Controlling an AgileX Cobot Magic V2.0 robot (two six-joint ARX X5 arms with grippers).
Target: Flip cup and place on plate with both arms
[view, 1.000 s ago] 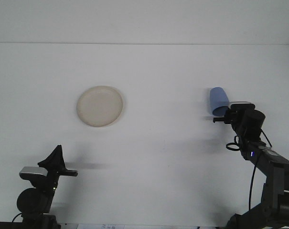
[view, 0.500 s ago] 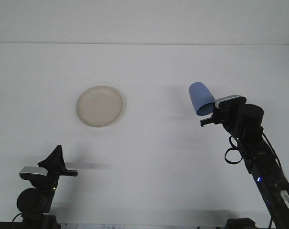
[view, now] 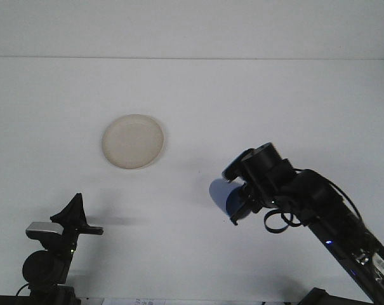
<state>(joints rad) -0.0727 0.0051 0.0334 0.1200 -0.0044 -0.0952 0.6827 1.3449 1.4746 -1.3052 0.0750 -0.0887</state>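
Left gripper (view: 77, 216): parked low at the near-left edge, fingers closed, holding nothing.
Right gripper (view: 238, 203): out over mid-table, right of centre, clamped on the blue cup (view: 223, 195).
Cup: held in the air, tipped on its side, shadow on the table (view: 192, 95) under it; which way the mouth faced I couldn't tell.
Plate (view: 133, 141): farther back and left, bare, well apart from the cup.
Progress: cup picked up, flip looked partway at best; handover to the left arm and placing on the plate not done.
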